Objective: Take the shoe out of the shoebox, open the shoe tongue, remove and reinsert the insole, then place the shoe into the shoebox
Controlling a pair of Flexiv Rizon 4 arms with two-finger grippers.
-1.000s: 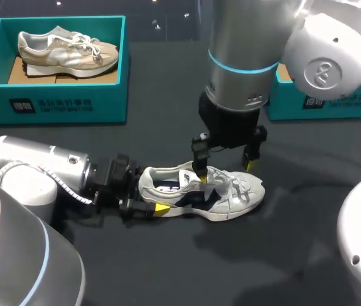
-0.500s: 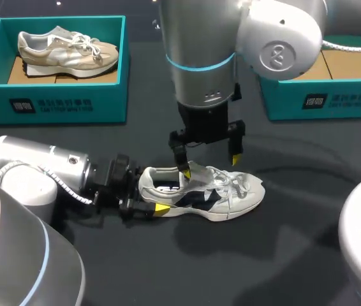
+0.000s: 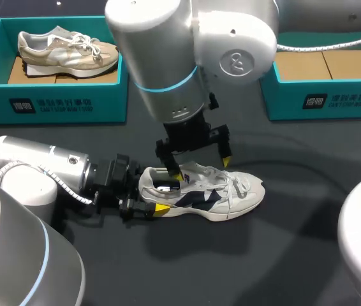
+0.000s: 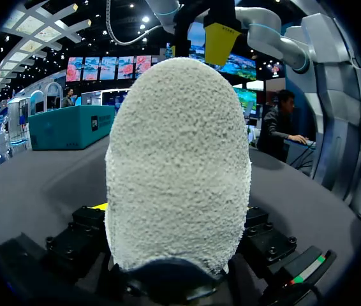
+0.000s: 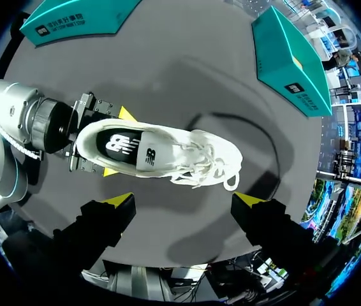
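A white shoe [image 3: 199,194] lies on its sole near the middle of the black table [image 3: 244,268]. Its long side runs from the left edge to the right edge. The toe points to the right edge and the heel to the left edge. It looks soft, with dark side patches and loose white laces.

The left tool [image 3: 145,203] lies low on the table and pinches the heel from both sides. The right tool [image 3: 199,164] hangs just above the shoe's opening. Its two yellow tips are spread wide and hold nothing.

The left wrist view shows only the back of the heel [image 4: 177,159], a tall rounded bump with a rough, grainy skin. The right wrist view looks straight down and shows the dark insole [image 5: 115,145] inside.

A teal shoebox [image 3: 53,105] with a tan shoe [image 3: 66,51] in it sits at the far left corner. Another teal shoebox [image 3: 324,102] with brown cardboard [image 3: 324,64] in it sits at the far right.
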